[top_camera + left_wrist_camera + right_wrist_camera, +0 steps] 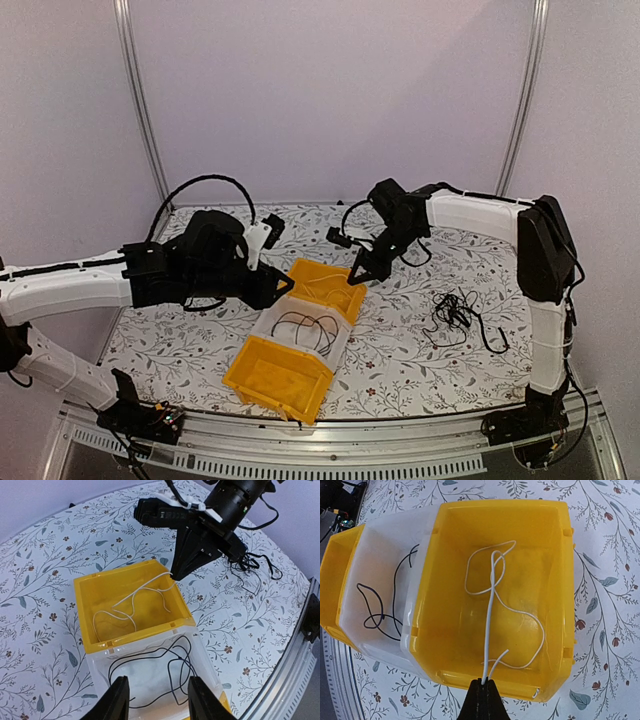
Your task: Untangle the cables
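By the counter's (400, 375) front edge sits a yellow bin (250, 375). Behind it the clear bin (97, 675) holds one black cable (303, 322), and the left pincer (157, 702) hangs over it, partly open and holding nothing. Just beyond, the right pincer (482, 697) is pinched tight on a white cable (490, 605) that loops inside the far yellow bin (555, 580) — I judge it is being dropped in. Next calls for letting go, then reaching the black tangle (458, 312) lying loose toward the right edge.
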Controlling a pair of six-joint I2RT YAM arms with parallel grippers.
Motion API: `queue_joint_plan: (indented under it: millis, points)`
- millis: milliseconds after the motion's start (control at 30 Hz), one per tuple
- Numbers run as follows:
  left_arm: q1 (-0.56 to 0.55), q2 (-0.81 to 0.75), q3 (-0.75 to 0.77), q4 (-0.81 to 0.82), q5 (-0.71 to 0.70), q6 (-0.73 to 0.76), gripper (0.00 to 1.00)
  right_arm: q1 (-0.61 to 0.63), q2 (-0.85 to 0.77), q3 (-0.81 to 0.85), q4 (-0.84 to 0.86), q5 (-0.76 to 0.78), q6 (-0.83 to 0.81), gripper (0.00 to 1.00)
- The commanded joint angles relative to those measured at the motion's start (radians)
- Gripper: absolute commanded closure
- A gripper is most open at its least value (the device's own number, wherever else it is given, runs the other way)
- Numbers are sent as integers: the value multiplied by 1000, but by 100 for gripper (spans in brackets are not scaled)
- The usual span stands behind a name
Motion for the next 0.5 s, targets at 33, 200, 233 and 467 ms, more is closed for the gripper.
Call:
queue_joint_plan:
  millis: [33, 200, 233, 467]
  points:
    - [-4, -44, -27, 21, -34, -55, 57, 21, -5, 70, -35, -69, 2, 100]
    - [-4, -64, -39, 25, -35, -95, 57, 23, 91, 101, -11, -29, 38, 100]
    - [-5, -70, -42, 26, -37, -100, 57, 23, 106, 105, -8, -7, 50, 100]
    - [-5, -95, -41, 32, -63, -75, 57, 23, 155, 120, -58, 121, 59, 86]
